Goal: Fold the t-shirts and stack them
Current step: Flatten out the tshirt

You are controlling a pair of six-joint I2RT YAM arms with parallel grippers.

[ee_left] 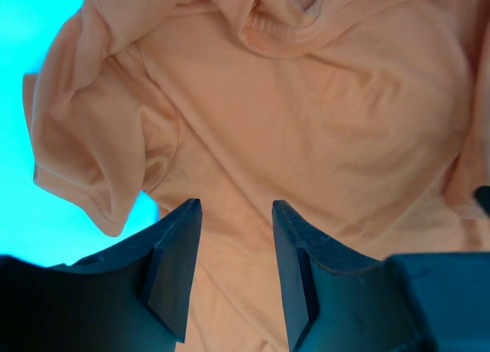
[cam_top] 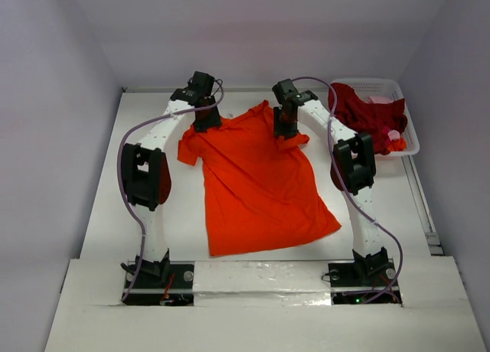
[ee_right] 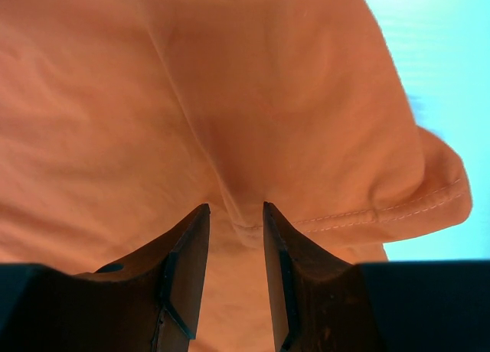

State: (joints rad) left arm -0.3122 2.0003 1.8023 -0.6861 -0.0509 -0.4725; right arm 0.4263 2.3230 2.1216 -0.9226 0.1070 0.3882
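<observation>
The bright orange-red t-shirt (cam_top: 260, 184) lies spread flat on the white table, collar towards the far side. My left gripper (cam_top: 207, 121) sits low over its far left shoulder by the sleeve (ee_left: 92, 138). Its jaws (ee_left: 236, 204) stand open with flat cloth (ee_left: 321, 115) beneath them. My right gripper (cam_top: 285, 130) is on the far right shoulder. It is open (ee_right: 235, 207), with a small ridge of the shirt (ee_right: 230, 84) rising between the fingertips next to the sleeve hem (ee_right: 413, 206). A dark crimson t-shirt (cam_top: 367, 111) lies crumpled in the basket with a bit of pink cloth (cam_top: 396, 144).
The white lattice basket (cam_top: 413, 134) stands at the far right corner of the table. Walls close in the table at the back and on both sides. The arm bases are bolted at the near edge.
</observation>
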